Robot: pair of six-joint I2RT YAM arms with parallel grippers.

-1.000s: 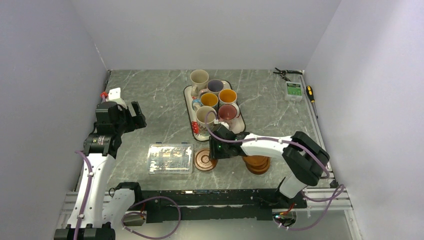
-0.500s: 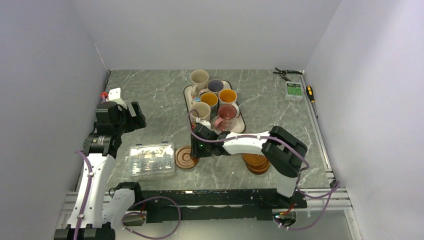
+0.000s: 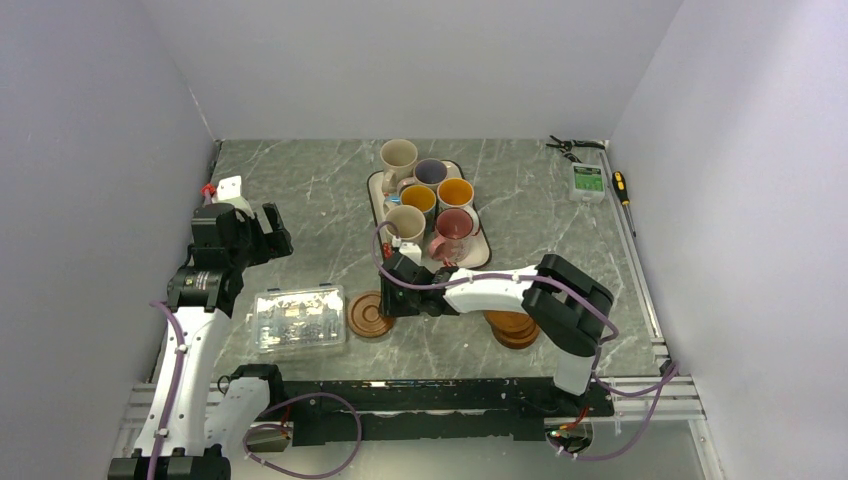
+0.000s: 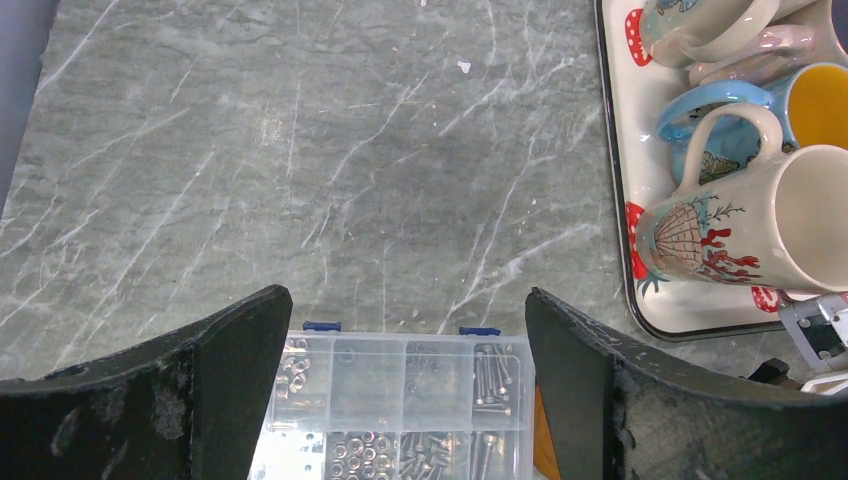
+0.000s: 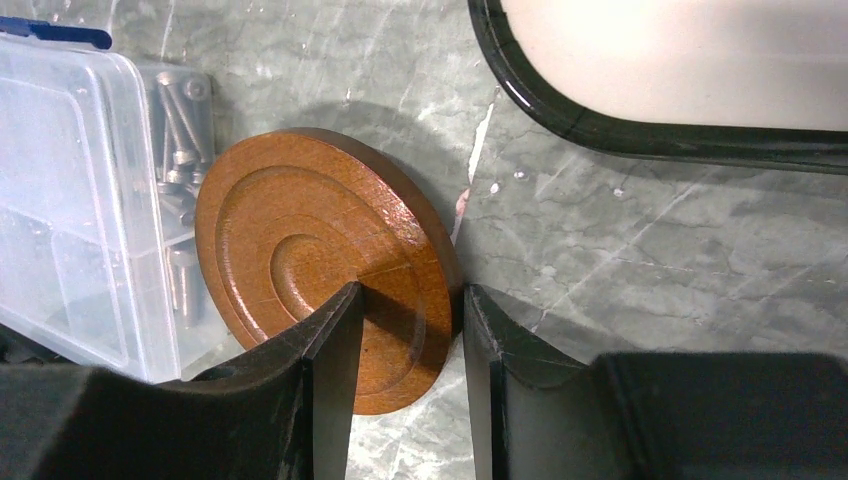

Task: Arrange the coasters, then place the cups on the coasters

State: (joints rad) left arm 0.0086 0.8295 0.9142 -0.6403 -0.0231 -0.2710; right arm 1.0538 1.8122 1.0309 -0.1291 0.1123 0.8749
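Right hand is clamped on the rim of one coaster, one finger on its grooved top and the other outside the edge. The coaster sits on the worktop, touching the clear box of screws, just in front of the tray. Left hand hangs wide open above the worktop on the left; the remaining stack of coasters is under the right forearm, and the cups are grouped on the tray.

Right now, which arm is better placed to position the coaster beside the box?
Right. The right gripper is shut on the rim of the coaster; the left gripper hangs open above the box, holding nothing.
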